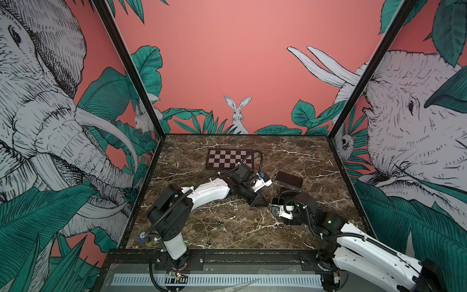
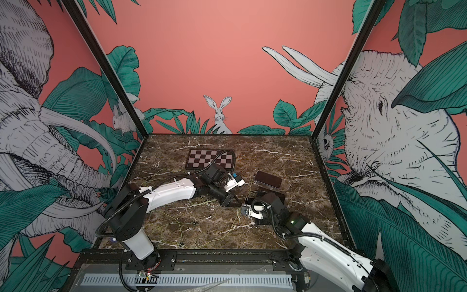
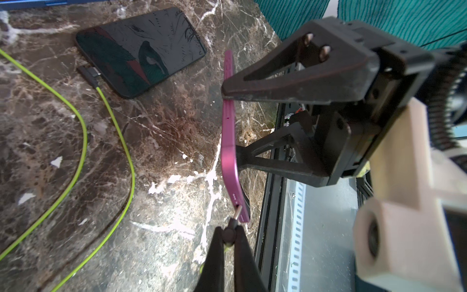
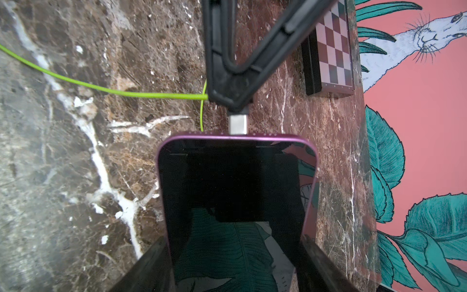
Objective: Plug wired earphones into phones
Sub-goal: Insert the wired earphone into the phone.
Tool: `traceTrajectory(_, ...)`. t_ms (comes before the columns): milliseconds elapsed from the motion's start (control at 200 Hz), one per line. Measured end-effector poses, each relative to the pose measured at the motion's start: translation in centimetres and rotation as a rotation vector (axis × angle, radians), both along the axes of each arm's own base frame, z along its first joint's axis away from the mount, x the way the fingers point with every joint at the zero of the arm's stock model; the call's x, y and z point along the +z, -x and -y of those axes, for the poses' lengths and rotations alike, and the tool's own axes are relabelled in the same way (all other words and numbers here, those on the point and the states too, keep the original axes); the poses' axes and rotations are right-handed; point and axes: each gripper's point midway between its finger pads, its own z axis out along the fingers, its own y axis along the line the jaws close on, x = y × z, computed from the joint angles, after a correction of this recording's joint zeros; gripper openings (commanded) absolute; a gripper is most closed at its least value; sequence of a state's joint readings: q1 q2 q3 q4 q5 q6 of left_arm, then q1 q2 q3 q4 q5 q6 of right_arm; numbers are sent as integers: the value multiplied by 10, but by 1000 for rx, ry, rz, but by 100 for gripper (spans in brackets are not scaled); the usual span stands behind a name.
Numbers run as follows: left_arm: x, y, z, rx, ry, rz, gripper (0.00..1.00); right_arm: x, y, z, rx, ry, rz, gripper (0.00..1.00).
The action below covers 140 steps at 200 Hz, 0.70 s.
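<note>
Seating the plug [image 4: 237, 124] in the purple-edged phone [image 4: 235, 189]

The left gripper [image 4: 228, 98] is pinched tight on the plug, and the silver tip meets the end of the phone straight ahead of it. The right gripper [image 3: 231, 124] clamps the phone by its long edges, jaws spread wide. Most of the tip shows, so I'd push straight along the port without tilting while the right braces. The yellow-green cord [image 4: 101, 88] trails away from the left gripper. No brand or writing is legible.
</note>
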<state>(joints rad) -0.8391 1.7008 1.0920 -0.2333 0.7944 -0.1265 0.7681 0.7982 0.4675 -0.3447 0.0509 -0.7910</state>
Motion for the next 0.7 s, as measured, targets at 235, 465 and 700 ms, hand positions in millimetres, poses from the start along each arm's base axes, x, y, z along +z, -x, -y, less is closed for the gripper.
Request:
traceTrajectory(235, -2, -2, 0, 20, -13, -5, 0, -2, -5, -1, -8, 37, 2, 61)
traceTrajectory(465, -3, -6, -1, 41, -24, -5, 0, -5, -10, -1, -19, 72, 4, 61)
traceTrajectory(700, -8, -7, 0, 50, -34, -20, 0, -10, -12, -1, -26, 94, 0, 61)
